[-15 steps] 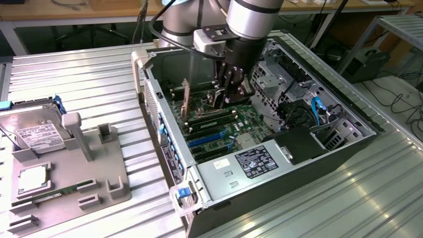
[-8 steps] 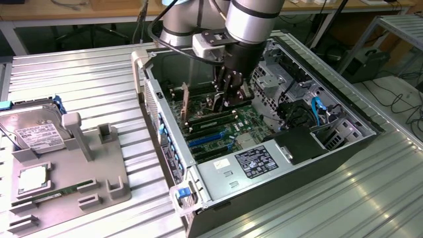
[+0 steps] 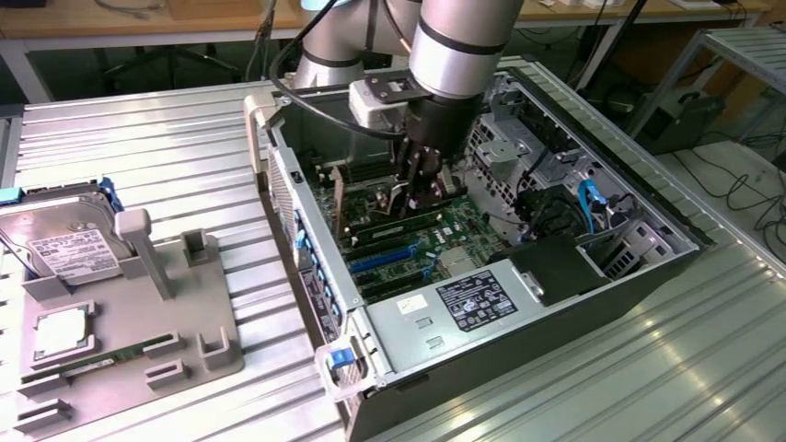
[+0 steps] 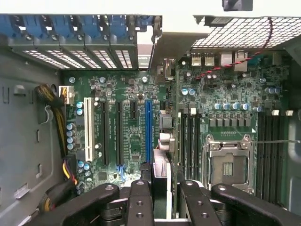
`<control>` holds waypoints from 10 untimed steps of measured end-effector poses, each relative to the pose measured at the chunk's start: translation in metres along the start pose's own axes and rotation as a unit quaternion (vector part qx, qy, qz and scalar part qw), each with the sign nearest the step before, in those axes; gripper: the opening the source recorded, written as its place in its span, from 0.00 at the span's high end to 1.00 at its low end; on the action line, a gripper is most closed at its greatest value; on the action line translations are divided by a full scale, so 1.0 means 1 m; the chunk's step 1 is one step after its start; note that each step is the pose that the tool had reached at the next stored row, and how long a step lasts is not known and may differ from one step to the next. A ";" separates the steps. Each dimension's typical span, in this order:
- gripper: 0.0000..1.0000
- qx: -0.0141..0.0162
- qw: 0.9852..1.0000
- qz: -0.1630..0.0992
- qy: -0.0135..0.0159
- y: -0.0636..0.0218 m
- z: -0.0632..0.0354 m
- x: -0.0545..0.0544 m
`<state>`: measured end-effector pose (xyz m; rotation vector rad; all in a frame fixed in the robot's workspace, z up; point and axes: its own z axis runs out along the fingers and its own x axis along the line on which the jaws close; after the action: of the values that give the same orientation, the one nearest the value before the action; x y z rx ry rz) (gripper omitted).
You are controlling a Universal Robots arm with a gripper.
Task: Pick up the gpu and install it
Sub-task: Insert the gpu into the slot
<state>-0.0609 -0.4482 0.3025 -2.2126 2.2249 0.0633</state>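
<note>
Ribbed metal table (image 3: 160, 147) carries an open computer case (image 3: 639, 276); inside, the gripper (image 3: 424, 189) pinches the gpu (image 4: 161, 176) over the motherboard (image 4: 127, 84).

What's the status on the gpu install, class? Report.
Gripper shut on gpu, inside the case. Card edge-on above the motherboard, not seated. Nothing in the way.

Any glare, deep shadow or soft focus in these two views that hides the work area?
Exterior view: window glare streaks the metal table; the computer case interior is dim under the gripper. Wrist view: motherboard evenly lit, sharp; fingers near the lens look soft.
</note>
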 end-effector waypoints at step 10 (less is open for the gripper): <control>0.72 0.000 1.000 0.000 -0.002 0.0040 0.0148 0.010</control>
<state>-0.0653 -0.4577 0.2875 -2.2109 2.2233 0.0668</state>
